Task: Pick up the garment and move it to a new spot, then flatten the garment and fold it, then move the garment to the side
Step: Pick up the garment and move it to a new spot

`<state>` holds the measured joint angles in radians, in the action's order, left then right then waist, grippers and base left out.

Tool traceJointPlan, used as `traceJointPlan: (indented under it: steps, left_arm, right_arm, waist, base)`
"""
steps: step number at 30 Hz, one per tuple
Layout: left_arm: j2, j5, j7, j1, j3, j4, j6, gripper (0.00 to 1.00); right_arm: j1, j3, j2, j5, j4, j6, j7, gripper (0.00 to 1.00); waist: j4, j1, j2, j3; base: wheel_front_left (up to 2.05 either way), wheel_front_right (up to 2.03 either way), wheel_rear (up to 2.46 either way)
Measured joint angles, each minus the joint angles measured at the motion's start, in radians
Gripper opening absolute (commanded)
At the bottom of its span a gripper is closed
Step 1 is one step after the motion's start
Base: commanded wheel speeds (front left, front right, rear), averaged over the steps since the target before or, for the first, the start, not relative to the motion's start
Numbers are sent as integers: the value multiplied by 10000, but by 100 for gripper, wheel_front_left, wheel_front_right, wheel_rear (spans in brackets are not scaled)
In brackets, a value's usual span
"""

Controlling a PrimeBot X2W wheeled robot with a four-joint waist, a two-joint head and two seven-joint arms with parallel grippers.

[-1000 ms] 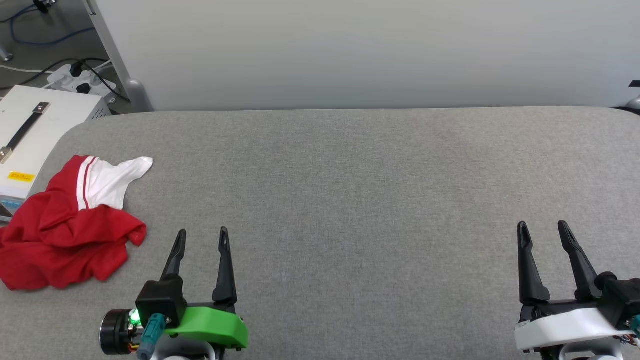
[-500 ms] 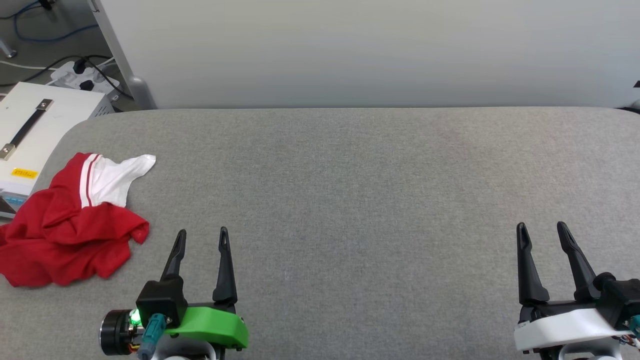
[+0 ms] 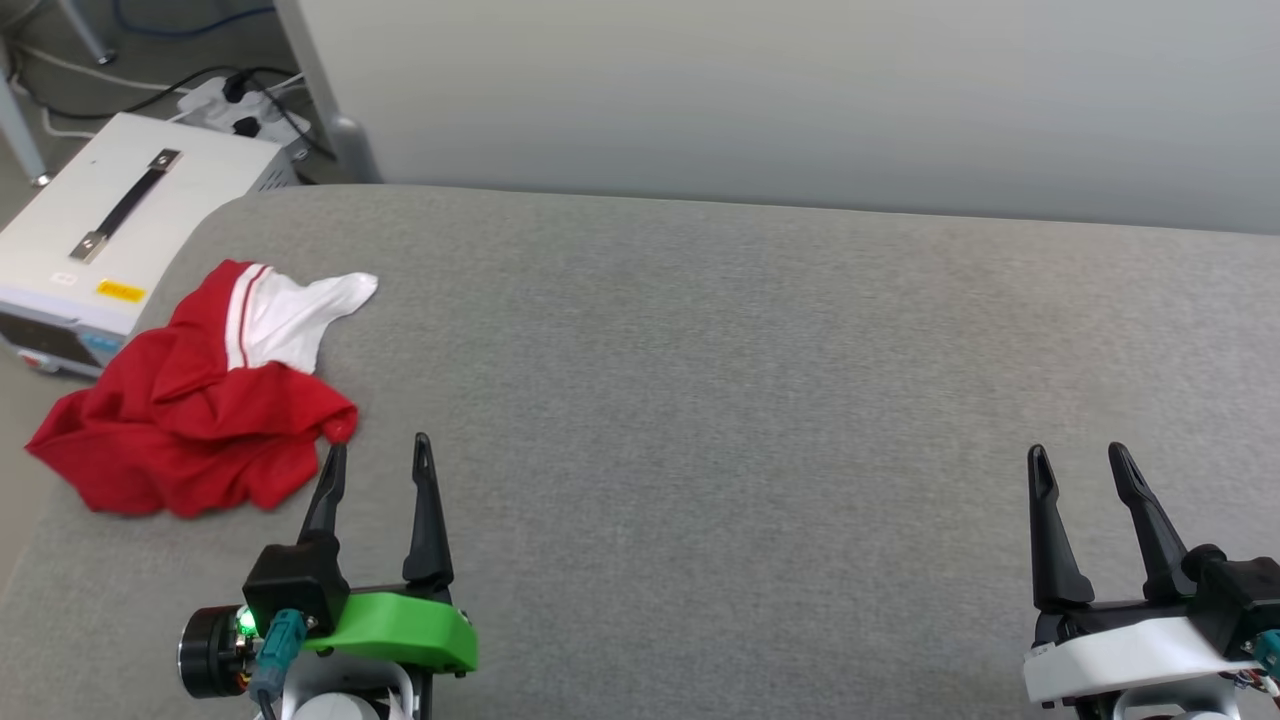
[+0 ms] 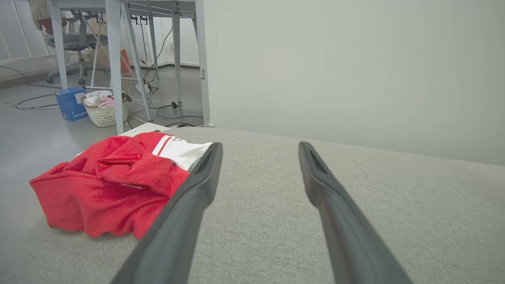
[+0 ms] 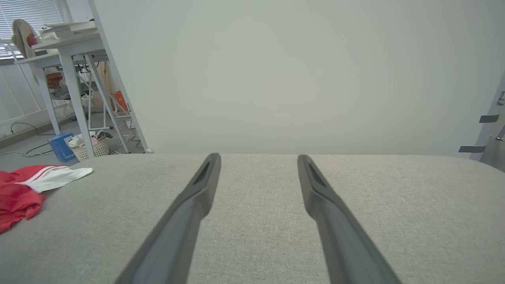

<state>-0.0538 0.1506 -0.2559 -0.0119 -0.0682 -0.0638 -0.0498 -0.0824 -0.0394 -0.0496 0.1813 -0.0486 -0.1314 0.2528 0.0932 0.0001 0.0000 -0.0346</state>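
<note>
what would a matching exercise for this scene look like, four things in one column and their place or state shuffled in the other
Column one:
1. crumpled red and white garment
2. left tool on a green mount
3. right tool on a white mount
4. white box with a black strap handle

Column two:
a. off the grey fabric-covered table, past its left end
b. open, close beside the garment
c. open, over bare fabric far from the garment
d. bunched at the table's left end

Pairs: 1-d, 2-b, 3-c, 4-a
</note>
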Motion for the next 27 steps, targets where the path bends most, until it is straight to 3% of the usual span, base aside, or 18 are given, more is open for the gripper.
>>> traceJointPlan:
  steps: [27]
  left_arm:
    - [6,477,-2,-159,677,-94,-165,100]
  right_arm:
    - [197,253,10,-320,-165,0,0,100]
  waist:
    - [3387,0,0,-554]
  base:
    - [0,0,0]
